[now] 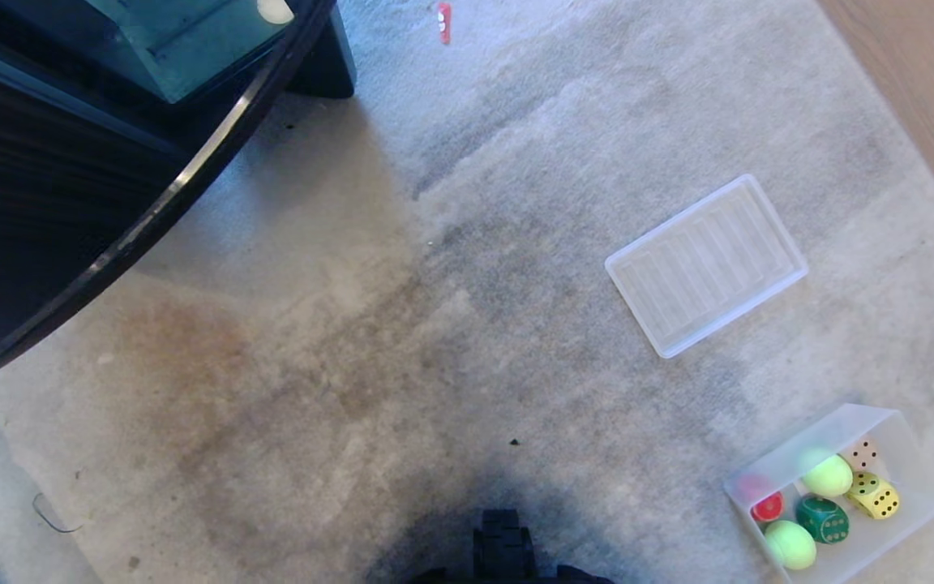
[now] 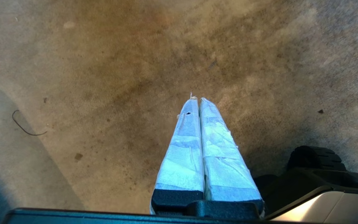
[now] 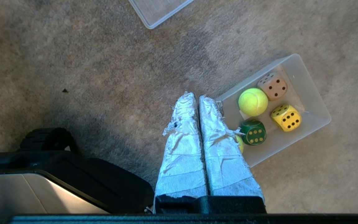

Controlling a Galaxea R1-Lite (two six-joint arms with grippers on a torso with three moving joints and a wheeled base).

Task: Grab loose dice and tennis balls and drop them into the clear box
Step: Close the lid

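Note:
The clear box [image 1: 917, 478] sits on the carpet at the lower right. Inside it lie a red die [image 1: 767, 507], a dark green die [image 1: 823, 519], a yellow die [image 1: 874, 495], a beige die [image 1: 863, 454] and two tennis balls [image 1: 827, 475] [image 1: 790, 544]. In the right wrist view my right gripper [image 3: 195, 96] is shut and empty, hanging beside the box's wall [image 3: 309, 93]; its finger hides the red die and most of one ball [image 3: 240, 143]. My left gripper [image 2: 197, 99] is shut and empty above bare stained carpet. Neither gripper shows in the head view.
The flat ribbed clear lid [image 1: 706, 265] lies on the carpet beyond the box. A dark round table [image 1: 110, 203] fills the upper left. My black base [image 1: 503, 551] shows at the bottom centre. A thin wire [image 1: 53, 519] lies at the lower left, a small red object [image 1: 443, 22] far ahead.

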